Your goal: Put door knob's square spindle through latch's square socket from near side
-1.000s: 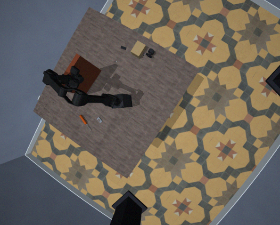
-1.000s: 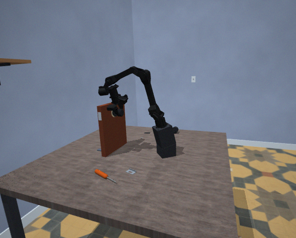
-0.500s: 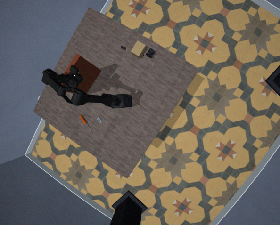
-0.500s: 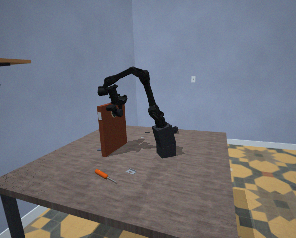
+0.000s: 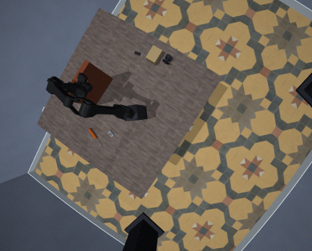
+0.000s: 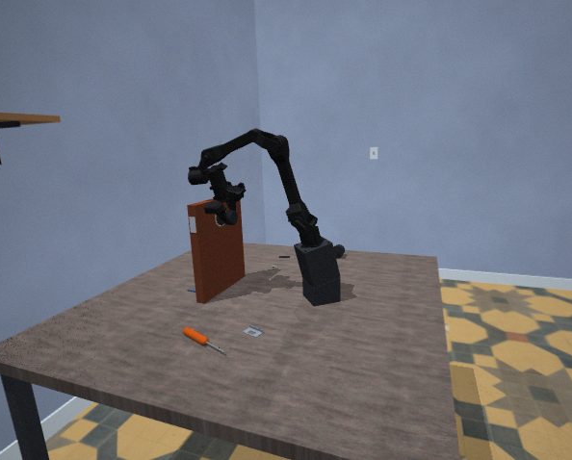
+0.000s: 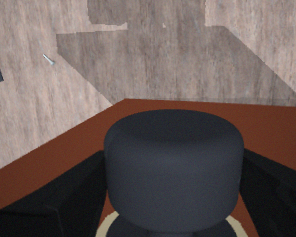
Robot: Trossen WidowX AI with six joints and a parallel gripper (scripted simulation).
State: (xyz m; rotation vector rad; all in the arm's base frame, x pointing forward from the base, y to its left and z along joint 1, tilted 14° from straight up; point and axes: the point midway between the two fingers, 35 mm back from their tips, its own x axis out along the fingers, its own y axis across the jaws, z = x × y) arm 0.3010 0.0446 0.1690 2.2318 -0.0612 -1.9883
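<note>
Wrist view: dark round door knob (image 7: 173,171) filling the frame, cream round plate (image 7: 109,226) peeking beneath it against the upright red-brown wooden door panel (image 7: 270,129).
Knob location: high on the panel's robot-facing side, apparently seated or nearly so; spindle and socket hidden.
Step in hand: letting go. Best done by spreading the fingers evenly, then backing straight off along the spindle axis, no sideways drag.
End effector (image 6: 222,210): black fingers flanking the knob, roughly two-thirds open, grasping the knob.
Surface: grey-brown wooden surface (image 6: 355,345), orange-handled screwdriver (image 6: 202,340) lying well apart.
</note>
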